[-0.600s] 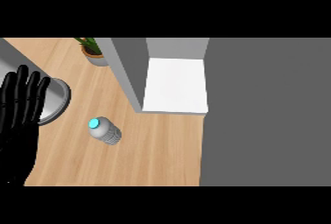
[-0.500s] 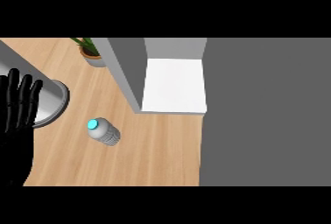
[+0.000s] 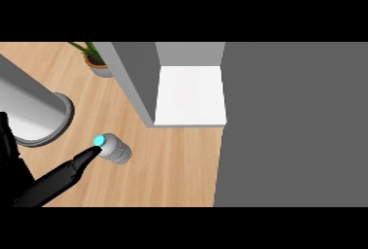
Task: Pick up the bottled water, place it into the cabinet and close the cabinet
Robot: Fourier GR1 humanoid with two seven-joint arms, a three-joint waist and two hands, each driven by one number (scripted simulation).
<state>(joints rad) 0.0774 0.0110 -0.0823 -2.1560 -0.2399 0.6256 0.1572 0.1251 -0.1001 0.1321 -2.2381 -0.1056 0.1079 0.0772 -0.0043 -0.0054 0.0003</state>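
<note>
The task is at its very start. The water bottle [image 3: 113,148] stands on the wooden tabletop [image 3: 169,165], nearer its left edge than its right, just in front of the cabinet's open side and beside a large grey round thing [image 3: 32,114] at the left edge. Nothing has been lifted, nothing sits on the white shelf [image 3: 191,95] inside the cabinet [image 3: 137,73], and the cabinet is open, so picking up, placing and closing are all left to do.

The left hand [image 3: 61,177] comes in from the lower left corner, its thumb stretched out alone, the tip touching or just short of the bottle's blue cap [image 3: 100,141]. It is not curled round the bottle, so there is no grasp yet. The right hand shows nowhere in the view.

Much is cut off. The left hand's palm and fingers run out of the frame at the left edge, so only the thumb is clear. The wide dark grey panel [image 3: 291,124] along the right is probably the cabinet's door or side, but the view does not settle which. A potted plant [image 3: 93,58] stands at the far edge of the tabletop, half hidden behind the cabinet wall.
</note>
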